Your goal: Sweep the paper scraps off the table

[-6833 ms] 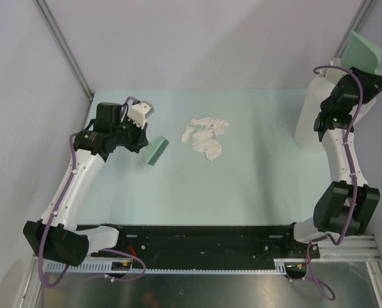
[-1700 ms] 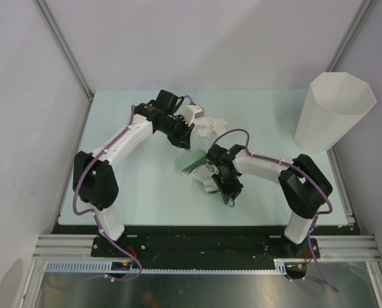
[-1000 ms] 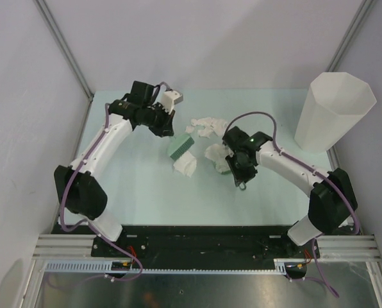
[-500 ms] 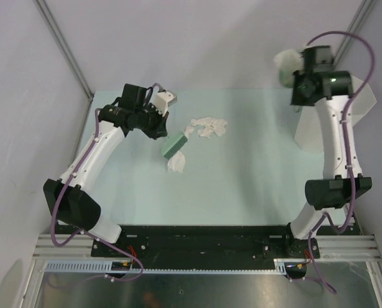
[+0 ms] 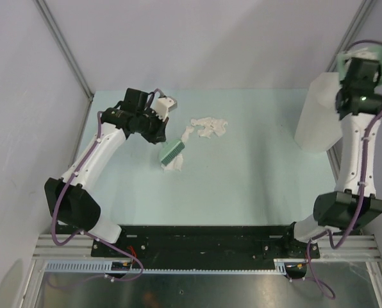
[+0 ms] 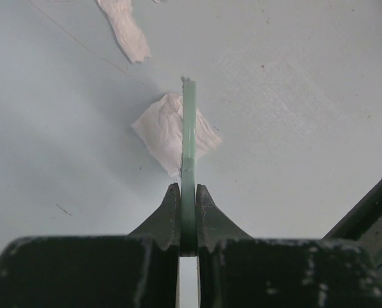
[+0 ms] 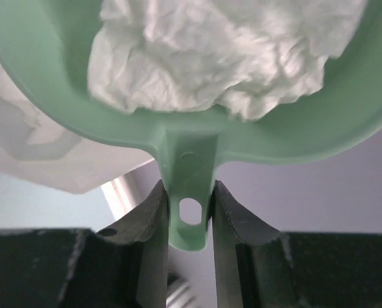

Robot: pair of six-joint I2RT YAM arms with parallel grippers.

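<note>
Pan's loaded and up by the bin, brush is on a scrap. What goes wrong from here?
1. The dustpan is held by the right jaws at its thin handle only. The paper wad fills it and may fall outside the bin if the tip is off-centre.
2. The brush stands over one scrap. A fast stroke may flick it away from the other paper scraps rather than gather it.

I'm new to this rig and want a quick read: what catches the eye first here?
The right gripper holds a green dustpan heaped with white paper high at the far right, by the bin. On the table, the left gripper holds a green brush on one scrap, more scraps lying beyond.
</note>
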